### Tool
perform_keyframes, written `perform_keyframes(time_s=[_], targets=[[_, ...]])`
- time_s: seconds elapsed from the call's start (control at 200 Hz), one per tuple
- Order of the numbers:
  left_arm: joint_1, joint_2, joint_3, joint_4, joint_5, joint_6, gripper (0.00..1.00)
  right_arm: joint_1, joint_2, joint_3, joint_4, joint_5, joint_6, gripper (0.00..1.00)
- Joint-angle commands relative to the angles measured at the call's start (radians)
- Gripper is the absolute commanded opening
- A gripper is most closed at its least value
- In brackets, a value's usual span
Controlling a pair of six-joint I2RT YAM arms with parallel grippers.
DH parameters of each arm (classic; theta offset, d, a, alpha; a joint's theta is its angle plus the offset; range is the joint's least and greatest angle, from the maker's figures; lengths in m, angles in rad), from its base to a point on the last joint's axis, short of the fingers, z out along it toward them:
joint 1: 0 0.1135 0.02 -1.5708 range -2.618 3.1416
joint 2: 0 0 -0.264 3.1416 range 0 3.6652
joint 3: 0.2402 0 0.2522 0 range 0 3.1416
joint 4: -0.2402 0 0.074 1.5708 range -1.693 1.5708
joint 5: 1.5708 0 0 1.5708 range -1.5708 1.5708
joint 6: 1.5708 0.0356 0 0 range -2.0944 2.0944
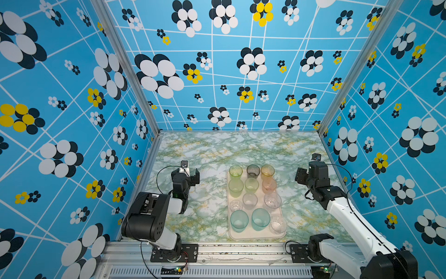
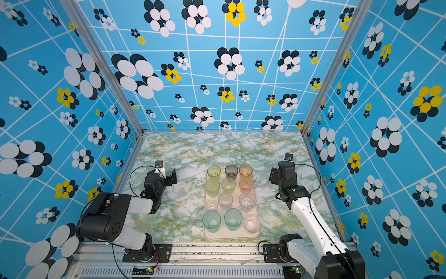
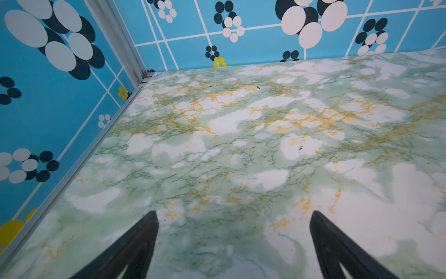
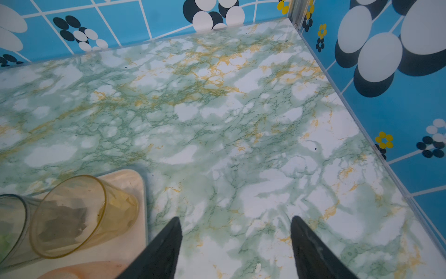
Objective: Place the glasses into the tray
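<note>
All the glasses (image 1: 249, 200) stand upright inside the tray (image 1: 255, 236), packed in three files so each fits within its rim; the job looks done. The left hand (image 3: 233, 212) hangs wide open and empty, well apart from the tray's left side. The right hand (image 4: 236, 218), also spread and empty, hovers over bare surface (image 1: 205, 149) just beside the tray's far right corner, probably kept clear of the amber glass (image 4: 79, 215).

In the right wrist view you get only 1 corner of the pale pinkish-cream rectangular tray (image 4: 130, 178); the rest is off-frame. The smoky grey translucent tumbler (image 4: 12, 217) and pink translucent tumbler (image 4: 72, 271) are cropped at frame edges. In both top views, the clear tumbler (image 1: 278, 224) at the tray's near right corner: surface detail too small to ID.
</note>
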Motion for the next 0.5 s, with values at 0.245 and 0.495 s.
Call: perform_keyframes(time_s=[0.245, 0.495], targets=[[0.007, 0.010, -0.005, 0.057, 0.037, 0.014, 0.99, -0.005, -0.078, -0.195, 0.346, 0.150, -0.071, 0.78], [0.009, 0.009, -0.003, 0.052, 0.037, 0.013, 0.99, -0.007, 0.069, -0.354, 0.784, 0.156, -0.111, 0.81]])
